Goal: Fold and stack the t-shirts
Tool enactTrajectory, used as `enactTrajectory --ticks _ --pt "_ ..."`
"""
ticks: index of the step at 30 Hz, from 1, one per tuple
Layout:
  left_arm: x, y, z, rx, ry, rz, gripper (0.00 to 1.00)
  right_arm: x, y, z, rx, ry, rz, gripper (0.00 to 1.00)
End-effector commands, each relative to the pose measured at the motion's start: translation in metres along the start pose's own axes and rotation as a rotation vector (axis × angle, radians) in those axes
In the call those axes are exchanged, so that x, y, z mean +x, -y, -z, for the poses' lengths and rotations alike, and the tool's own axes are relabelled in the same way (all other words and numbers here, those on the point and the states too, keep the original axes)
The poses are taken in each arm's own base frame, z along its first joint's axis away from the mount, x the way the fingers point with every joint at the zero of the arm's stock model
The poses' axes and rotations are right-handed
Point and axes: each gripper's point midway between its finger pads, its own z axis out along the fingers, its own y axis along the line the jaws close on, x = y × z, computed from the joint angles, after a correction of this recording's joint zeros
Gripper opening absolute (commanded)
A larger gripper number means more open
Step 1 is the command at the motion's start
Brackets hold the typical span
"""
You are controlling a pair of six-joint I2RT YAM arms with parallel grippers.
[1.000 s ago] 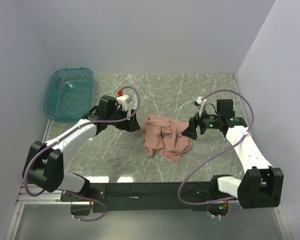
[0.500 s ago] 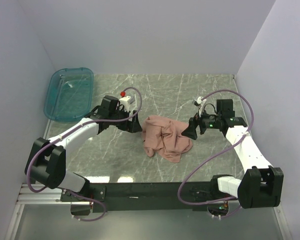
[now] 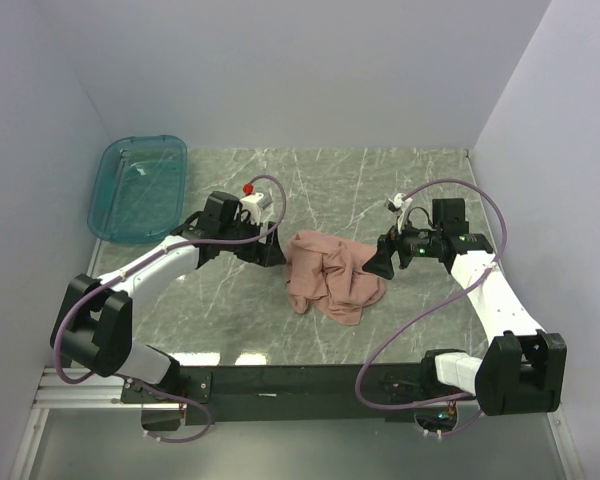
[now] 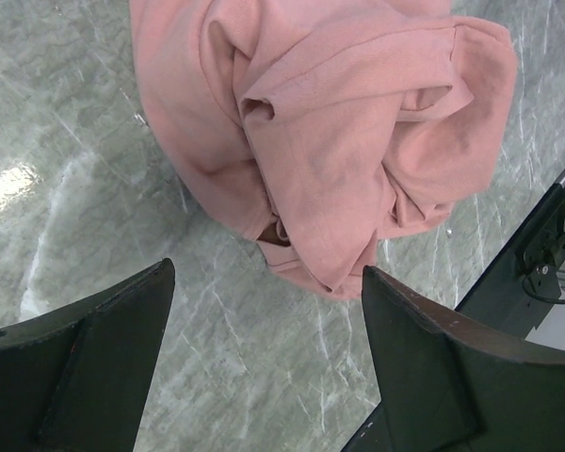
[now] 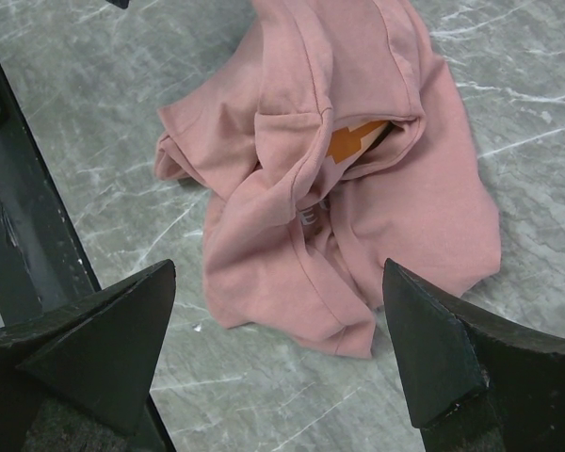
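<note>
Clearly, the task is barely getting started: one dusty-pink t-shirt (image 3: 332, 278) is lying crumpled in a heap near the middle of the marble table (image 3: 380, 180), with no fold made and no stack begun. The left gripper (image 3: 271, 252) is hovering just beside its left edge and the right gripper (image 3: 379, 262) just beside its right edge. Both are gaping wide and gripping nothing. Spreading, folding and stacking are all waiting to be done.

The t-shirt (image 3: 332, 278), centre of the frame, is soft matt pink cloth, rumpled into folds. The table (image 3: 360, 175) under it looks like smooth, glossy grey-green marbled stone, with glare patches. At upper left the tray (image 3: 140, 195) is shiny translucent teal plastic.
</note>
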Motion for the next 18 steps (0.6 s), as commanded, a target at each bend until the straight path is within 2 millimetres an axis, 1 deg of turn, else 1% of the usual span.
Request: enactTrajectory --ticks 1,18 --pt "-0.0166 0.0136 0.0002 0.050 0.031 -0.034 0.86 -0.0047 -0.0002 -0.0029 -0.010 0.013 0.013 0.96" --pt "-0.0145 0.0148 -0.0009 0.050 0.022 -0.037 0.86 -0.0033 0.0001 -0.0041 -0.011 0.008 0.011 0.96"
